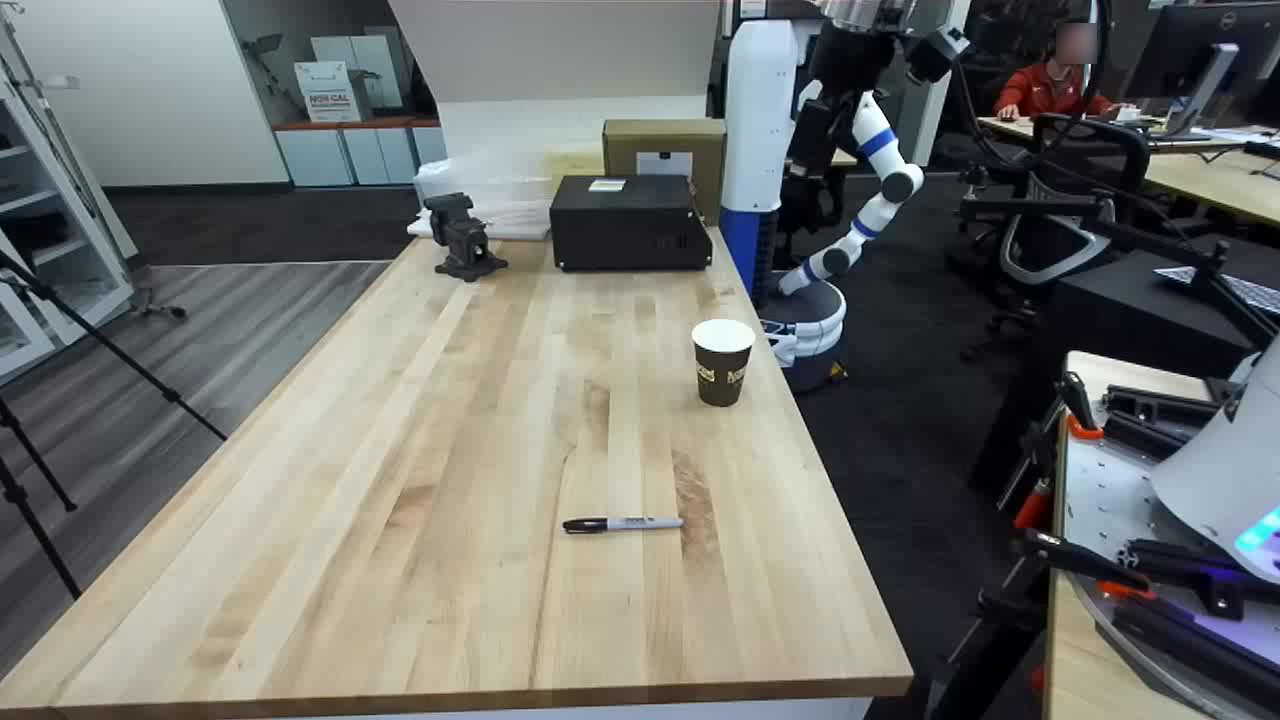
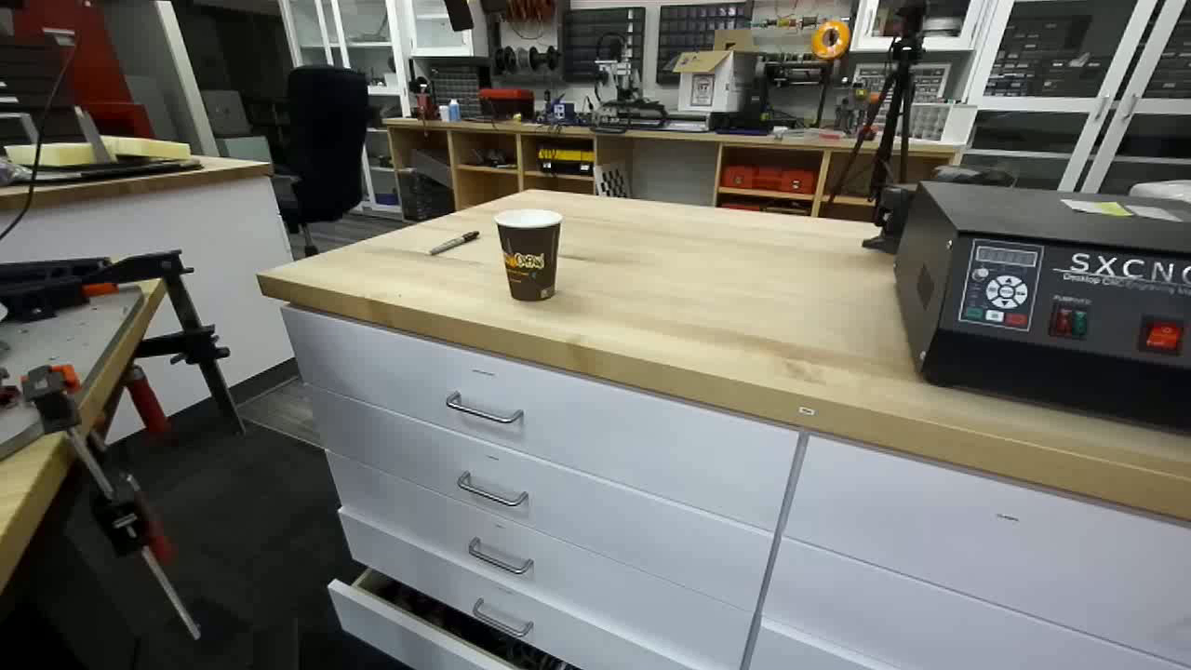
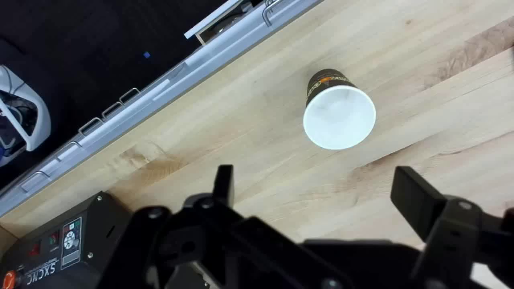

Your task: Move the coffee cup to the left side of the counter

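The coffee cup (image 1: 721, 368) is a small brown paper cup with a white rim. It stands upright on the light-wood counter (image 1: 450, 450), close to the counter's long edge beside the drawers. It also shows in an exterior view (image 2: 530, 268), above the drawer fronts. In the wrist view I look down into the cup's pale inside (image 3: 339, 117). My gripper (image 3: 315, 182) is open and empty, its black fingers wide apart. The cup is ahead of the fingers and not between them. The gripper hangs high above the counter's level in an exterior view (image 1: 815, 140).
A marker pen (image 1: 622, 524) lies on the counter, also in an exterior view (image 2: 454, 243). A black box-shaped case (image 1: 632, 222) and a small vise (image 1: 465, 238) stand at one end. The case also shows in the wrist view (image 3: 68, 241). A bottom drawer (image 2: 409, 623) is open.
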Available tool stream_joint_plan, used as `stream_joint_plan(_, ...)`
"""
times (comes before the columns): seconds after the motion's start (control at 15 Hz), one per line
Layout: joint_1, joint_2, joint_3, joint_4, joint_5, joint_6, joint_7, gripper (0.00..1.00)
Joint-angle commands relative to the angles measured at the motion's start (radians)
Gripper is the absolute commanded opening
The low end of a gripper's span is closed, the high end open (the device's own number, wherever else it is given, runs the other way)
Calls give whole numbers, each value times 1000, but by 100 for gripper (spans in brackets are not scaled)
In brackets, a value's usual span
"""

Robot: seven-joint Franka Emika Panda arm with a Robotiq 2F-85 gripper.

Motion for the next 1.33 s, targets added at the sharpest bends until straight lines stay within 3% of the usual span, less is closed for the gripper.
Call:
stream_joint_plan(0.0,-2,0,2,1,1,-2,-1,100)
stream_joint_plan(0.47,-2,0,2,1,1,-2,-1,100)
stream_joint_plan(0.67,14,52,-14,30,50,-14,-44,100)
stream_joint_plan(1.0,40,249,-28,164,232,-91,-228,100)
stream_joint_plan(1.27,11,462,-5,343,161,-139,-190,100)
